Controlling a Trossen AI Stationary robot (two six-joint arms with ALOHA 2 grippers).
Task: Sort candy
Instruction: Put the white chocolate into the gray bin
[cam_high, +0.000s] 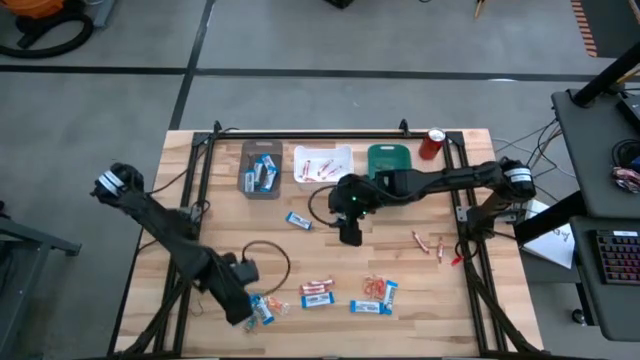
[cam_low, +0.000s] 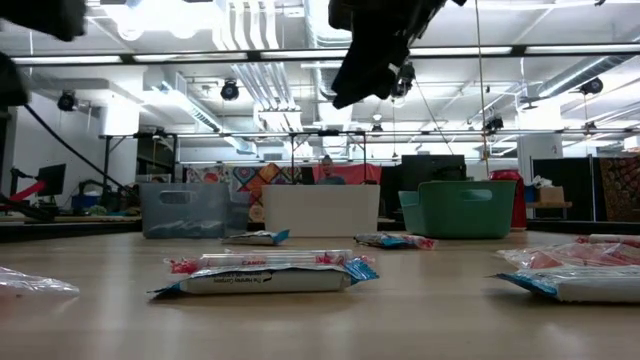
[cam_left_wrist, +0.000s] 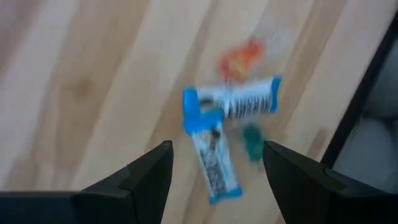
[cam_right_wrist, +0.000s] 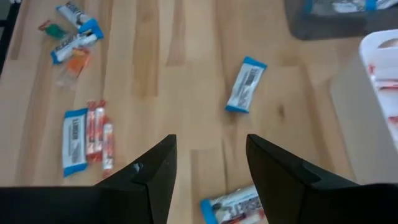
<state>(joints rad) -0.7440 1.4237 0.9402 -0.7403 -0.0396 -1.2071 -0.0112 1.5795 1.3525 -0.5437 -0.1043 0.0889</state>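
Wrapped candy lies scattered flat on the wooden table. My left gripper (cam_high: 243, 303) (cam_left_wrist: 214, 149) is open near the table's near-left corner, over two blue-and-white bars (cam_left_wrist: 231, 102) (cam_left_wrist: 214, 163) that meet in an L. An orange piece (cam_left_wrist: 241, 57) and a small green piece (cam_left_wrist: 252, 140) lie beside them. My right gripper (cam_high: 350, 234) (cam_right_wrist: 210, 142) is open and raised above mid-table, high in the low view (cam_low: 372, 55). A blue-and-white bar (cam_high: 298, 221) (cam_right_wrist: 245, 84) lies ahead of it, and another bar (cam_right_wrist: 231, 206) lies below its fingers.
The grey bin (cam_high: 262, 168), white bin (cam_high: 322, 163) and teal bin (cam_high: 390, 158) stand along the far edge, with a red can (cam_high: 432, 143) to their right. Red-and-white bars (cam_high: 317, 289) and blue bars (cam_high: 371, 307) lie near the near edge. Small red pieces (cam_high: 432, 244) lie to the right.
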